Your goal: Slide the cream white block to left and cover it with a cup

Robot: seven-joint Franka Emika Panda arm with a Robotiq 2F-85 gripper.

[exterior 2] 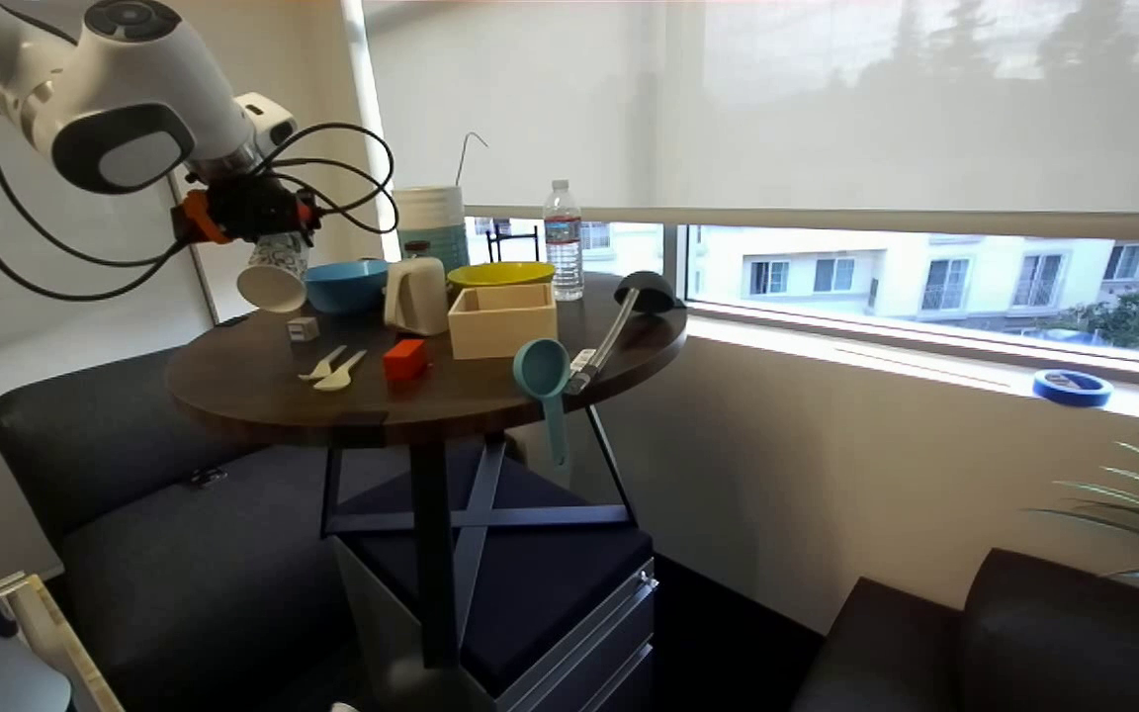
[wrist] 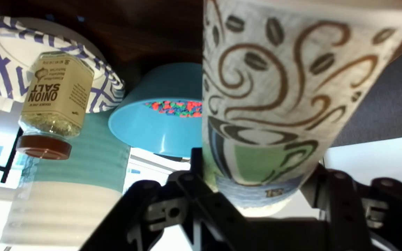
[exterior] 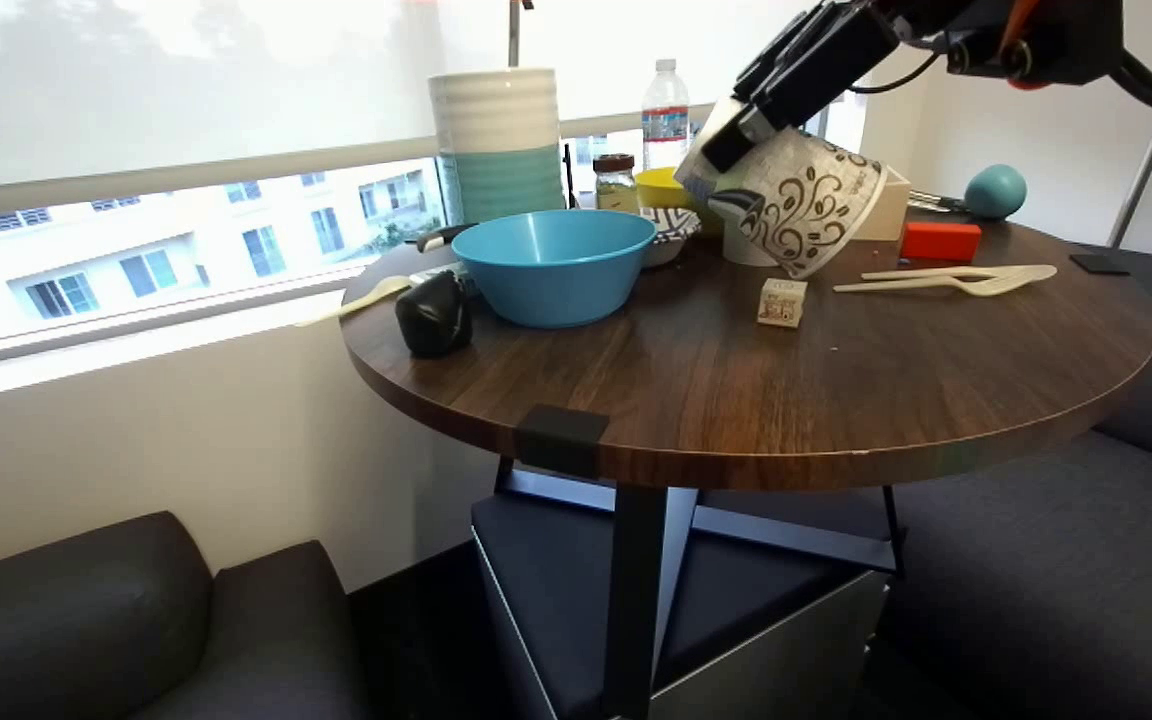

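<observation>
The cream white block (exterior: 781,303) sits on the round dark wooden table; it also shows in an exterior view (exterior 2: 303,329). It does not show in the wrist view. The cup (exterior: 816,205), with coffee-bean swirls and a green cup print, is held tilted in the air; its wide mouth faces obliquely down. It shows in the wrist view too (wrist: 274,87). My gripper (wrist: 257,170) is shut on the cup near its narrow base, one finger on each side. In both exterior views the cup's rim appears close above the block; the exact gap cannot be told.
A blue bowl (exterior: 556,265) stands beside the block. Pale wooden utensils (exterior: 946,280), a red box (exterior: 941,242) and a tan box (exterior 2: 502,321) lie nearby. A white jug (exterior 2: 418,294), yellow bowl (exterior 2: 500,275), water bottle (exterior 2: 563,242) and tall vase (exterior: 496,145) stand farther back.
</observation>
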